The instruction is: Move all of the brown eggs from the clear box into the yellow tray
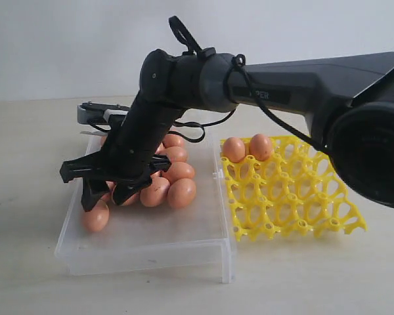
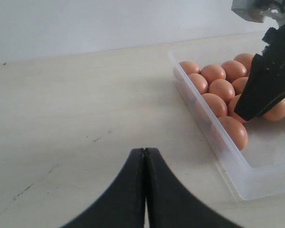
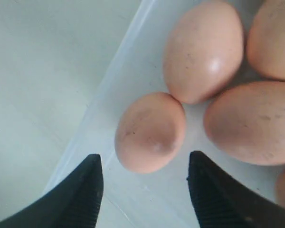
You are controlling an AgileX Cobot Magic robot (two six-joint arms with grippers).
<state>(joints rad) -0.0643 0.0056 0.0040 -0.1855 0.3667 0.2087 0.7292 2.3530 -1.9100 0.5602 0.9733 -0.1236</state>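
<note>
Brown eggs (image 1: 174, 174) mostly lie in the clear box (image 1: 144, 252), whose front wall is nearest me, low in the middle of the exterior frame. Just behind that wall, toward the lower left, one egg (image 1: 95, 216) sits at the near end of the heap, close to the box's side wall. I have the right fingers (image 3: 85, 190) half open above it, one on each side, not touching it as far as I can tell. I judge it the sensible pick: being outermost, it leaves room for the fingers to drop. Behind it the others huddle against one another toward the back of the box. Right of centre, the yellow tray (image 1: 295, 210) lies just beside the box, two eggs (image 1: 246, 149) seated in its far cups. The left fingers (image 2: 128, 190) are pressed together over bare desk (image 2: 61, 118), kept out of the way, I think.
</note>
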